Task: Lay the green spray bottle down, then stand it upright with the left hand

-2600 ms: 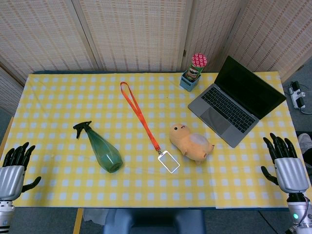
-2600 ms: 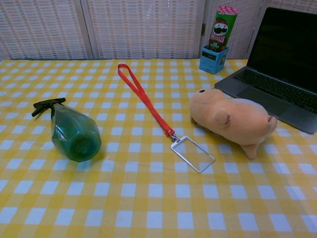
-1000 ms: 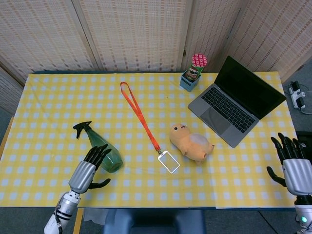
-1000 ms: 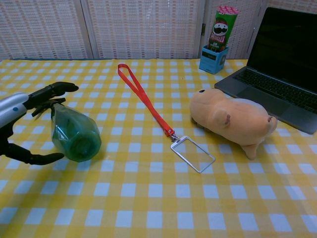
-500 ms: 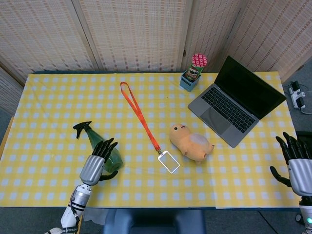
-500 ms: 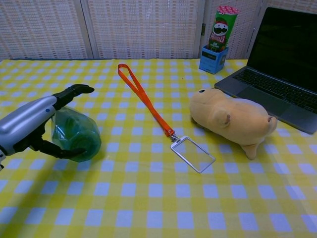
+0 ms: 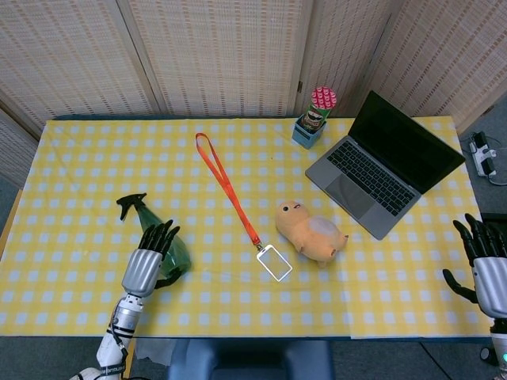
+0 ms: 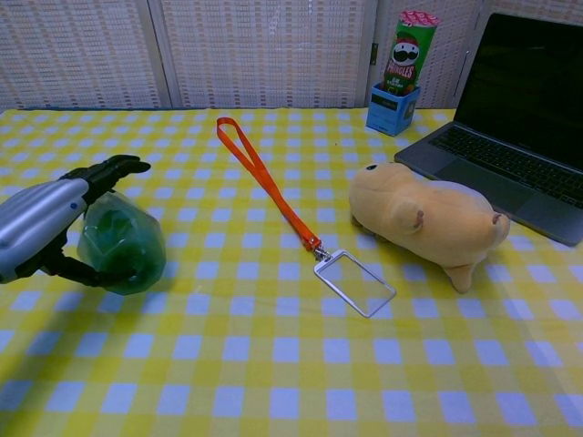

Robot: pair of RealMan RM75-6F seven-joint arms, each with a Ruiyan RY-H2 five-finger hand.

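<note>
Lying on its side on the yellow checked tablecloth (image 7: pixel 238 95), well left of the orange lanyard (image 7: pixel 228 186): green spray bottle (image 7: pixel 176 252), black trigger head pointing away from the robot. Wrapped over its fat body, left hand (image 7: pixel 146 265), fingers across the top and thumb underneath, gripping. Far right of the lanyard, beyond plush toy (image 7: pixel 311 232) and laptop (image 7: pixel 384 162), right hand (image 7: pixel 489 273), fingers spread, holding nothing.

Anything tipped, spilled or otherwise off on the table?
Only the green spray bottle: it lies on its side near the table's front-left, left hand wrapped over its body. No spill visible. The plush toy also lies on its side.
</note>
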